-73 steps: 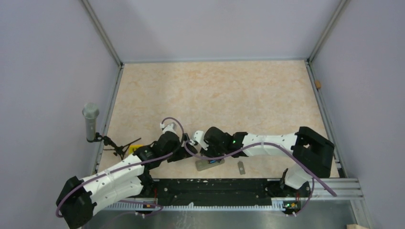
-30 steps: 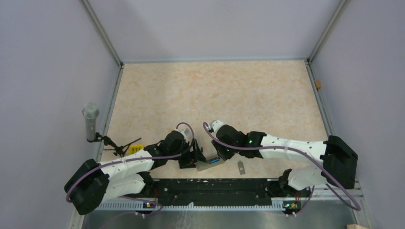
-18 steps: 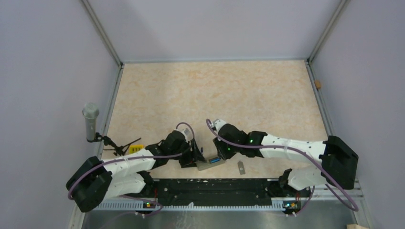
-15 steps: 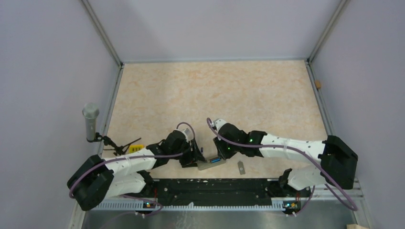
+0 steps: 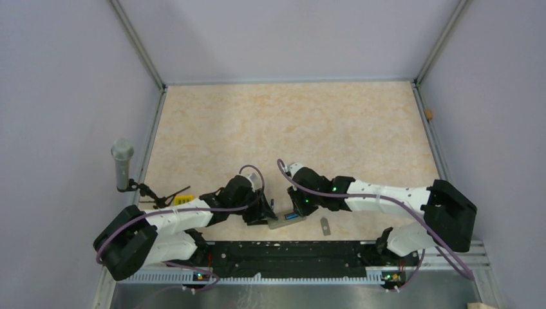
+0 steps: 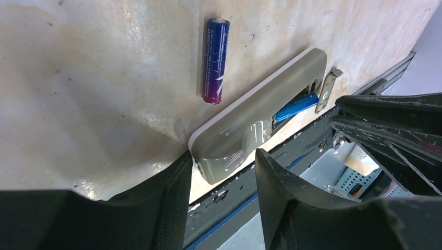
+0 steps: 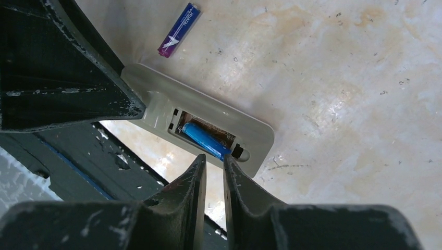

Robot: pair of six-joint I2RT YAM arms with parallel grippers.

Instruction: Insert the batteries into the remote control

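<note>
Remote control [image 6: 250,127] lying grey back up on table [image 5: 290,122], one battery [image 7: 206,141] sitting in its bay, second battery [image 6: 216,60] lying beside it. Left gripper [image 6: 221,177] gaping around remote's end; right gripper [image 7: 213,166] nearly pinched together, gripping nothing, hovering over the bay.

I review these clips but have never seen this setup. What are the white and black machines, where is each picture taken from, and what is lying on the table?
These are two robot arms bolted at the table's near edge. One picture looks down from above; the other two come from cameras on the wrists.

The remote control lies grey back up, its compartment open. One battery sits inside it, and the second battery lies loose on the table. A small grey cover piece lies nearby.

The left gripper, open, straddles one end of the remote. The right gripper, nearly shut, hovers by the compartment. Neither holds anything.
</note>
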